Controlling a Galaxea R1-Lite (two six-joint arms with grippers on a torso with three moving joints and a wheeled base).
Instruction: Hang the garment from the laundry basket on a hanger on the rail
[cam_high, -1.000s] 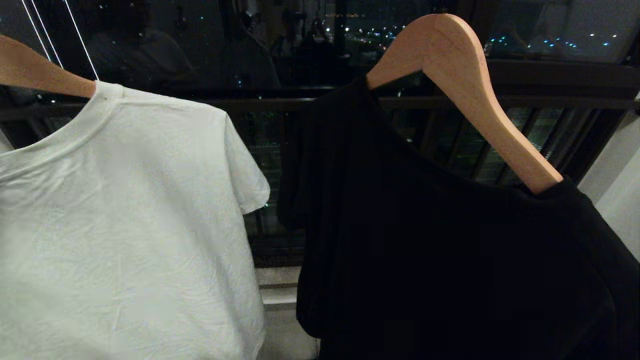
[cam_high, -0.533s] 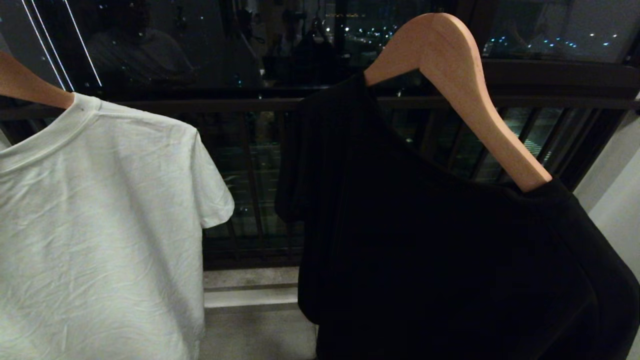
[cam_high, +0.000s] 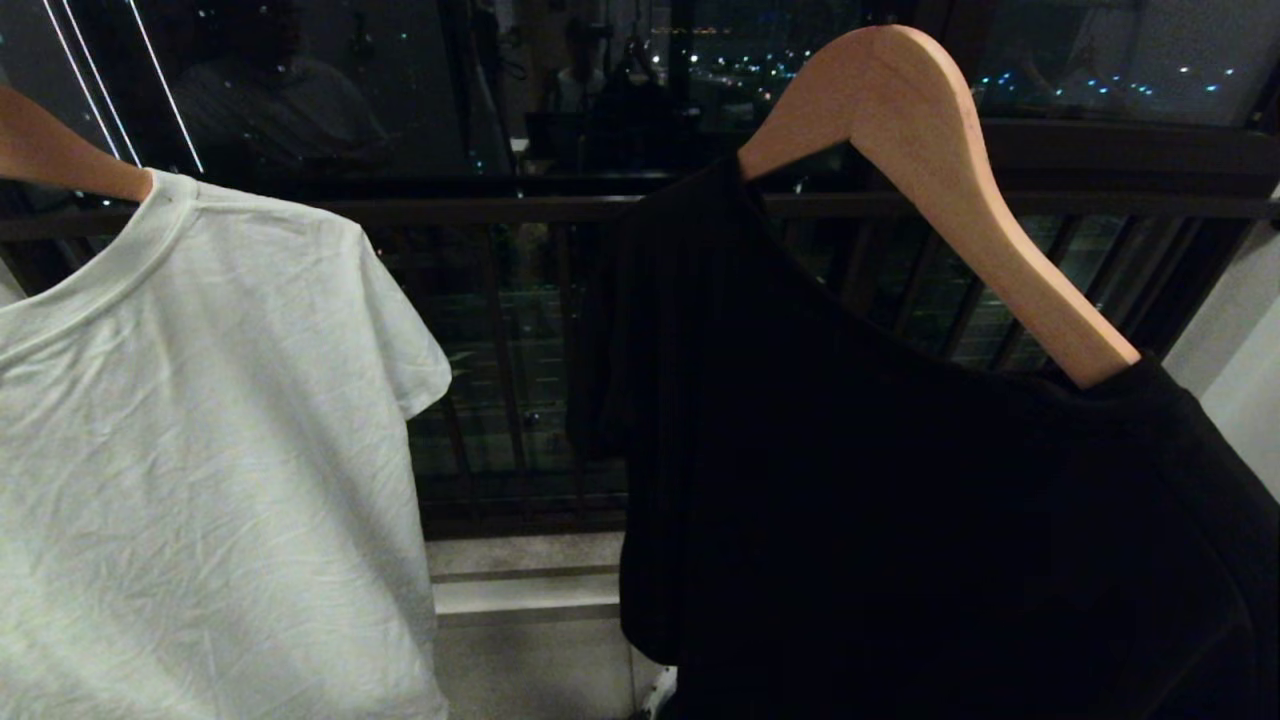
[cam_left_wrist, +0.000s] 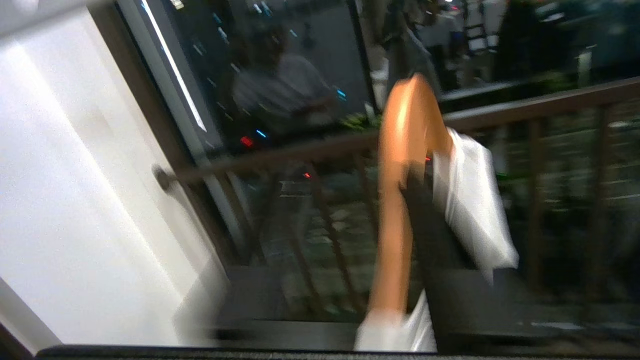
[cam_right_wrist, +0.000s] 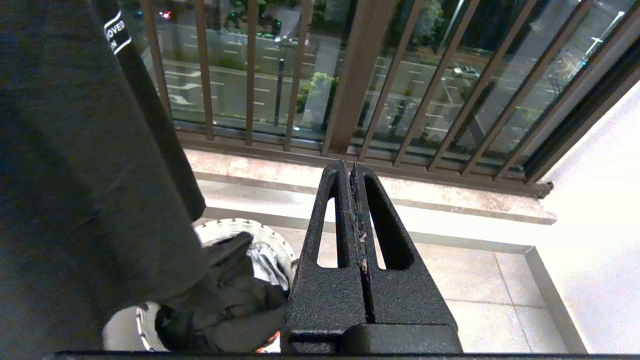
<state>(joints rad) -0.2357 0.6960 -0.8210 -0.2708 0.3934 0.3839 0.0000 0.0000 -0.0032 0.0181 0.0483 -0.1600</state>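
In front of the guard railing (cam_high: 560, 205): two T-shirts hang on wooden hangers, with night-time city lights behind the bars.
Just changed: the white T-shirt (cam_high: 200, 450) and its hanger (cam_high: 60, 160) have swung sideways along the railing. More of the bars now shows between this shirt and the black T-shirt (cam_high: 900, 500).
Meaning for the task: the white shirt looks already hung. The swing suggests it was just let go or nudged, so the hanging step seems nearly done.
Left gripper: it is up by the railing's top bar, close to the white shirt's hanger. Its view is smeared, so whether it is open or closed, or holds anything, cannot be told.
Right gripper (cam_right_wrist: 350, 167): low, in front of the railing's foot, jaws pressed together, holding nothing.
Laundry basket (cam_right_wrist: 270, 240): on the floor in front of the railing's foot, beside the right gripper. Dark clothing is still heaped inside it.
Rail: not in view, because both hangers' hooks run above the railing and out of sight.
Black shirt's hanger (cam_high: 930, 170): both arms run into the shirt's shoulders, and only the middle stands bare above the collar.
In the way: the black shirt's hem drapes down in front of the railing, over the basket, and partly hides it.
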